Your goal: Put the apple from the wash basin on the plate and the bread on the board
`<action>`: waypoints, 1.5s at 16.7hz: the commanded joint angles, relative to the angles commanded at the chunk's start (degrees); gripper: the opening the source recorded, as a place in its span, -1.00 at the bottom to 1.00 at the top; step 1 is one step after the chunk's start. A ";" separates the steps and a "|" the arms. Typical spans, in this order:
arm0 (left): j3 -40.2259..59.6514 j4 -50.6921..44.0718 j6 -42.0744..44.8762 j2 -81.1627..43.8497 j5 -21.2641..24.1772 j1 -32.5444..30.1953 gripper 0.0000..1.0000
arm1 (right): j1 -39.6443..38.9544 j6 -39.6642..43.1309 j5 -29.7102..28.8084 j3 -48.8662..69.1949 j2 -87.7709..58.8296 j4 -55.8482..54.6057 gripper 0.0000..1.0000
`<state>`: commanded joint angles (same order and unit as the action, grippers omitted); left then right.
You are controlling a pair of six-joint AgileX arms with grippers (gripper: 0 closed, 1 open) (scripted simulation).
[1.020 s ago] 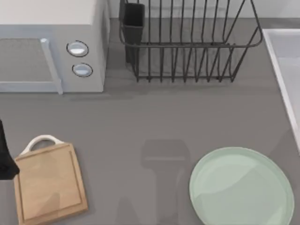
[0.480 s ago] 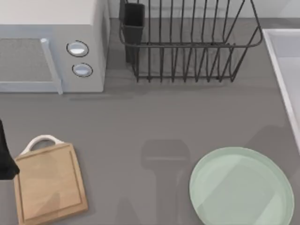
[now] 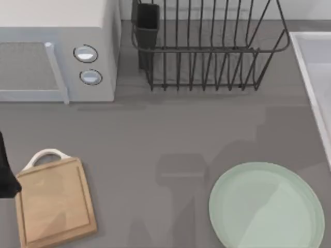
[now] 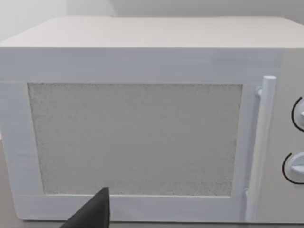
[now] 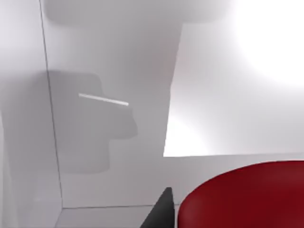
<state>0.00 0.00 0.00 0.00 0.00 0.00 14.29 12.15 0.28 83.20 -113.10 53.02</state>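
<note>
The right pincer [image 5: 159, 213] is hanging inside the white-grey recessed wash basin [image 5: 109, 71], one dark fingertip showing just beside the glossy red apple [image 5: 242, 197]. Whether its fingers are spread or gripping the fruit I cannot tell, nor whether the apple is clear of the basin's floor.

The left pincer [image 4: 92, 213] is facing the door of the white boxy microwave oven [image 4: 142, 133], a single dark fingertip showing; its state I cannot tell. From above, a dark piece of the left arm [image 3: 5, 175] is sitting at the table's left edge, just beside the rectangular light-wood cutting board [image 3: 54, 201] with its white loop handle.

On the grey table [image 3: 170, 134], the large round mint-green plate [image 3: 266, 206] is lying bare at the right, near the basin's straight pale rim. A black wire dish rack [image 3: 207, 46] is standing at the back, beside the microwave.
</note>
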 joint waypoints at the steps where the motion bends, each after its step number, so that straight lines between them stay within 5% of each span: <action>1: 0.00 0.00 0.00 0.00 0.00 0.00 1.00 | -2.40 -2.46 -0.08 -0.57 1.45 0.67 -1.00; 15: 0.00 0.00 0.00 0.00 0.00 0.00 1.00 | -44.36 -43.34 -0.23 -12.00 19.80 13.49 -1.00; 24: 0.00 0.00 0.00 0.00 0.00 0.00 1.00 | -50.26 -48.71 -0.28 -13.49 21.69 15.28 -1.00; 25: 0.00 0.00 0.00 0.00 0.00 0.00 1.00 | -50.26 -48.71 -0.28 -13.49 21.69 15.28 -0.85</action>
<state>0.00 0.00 0.00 0.00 0.00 0.00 -35.96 -36.56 0.00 69.72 -91.42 68.30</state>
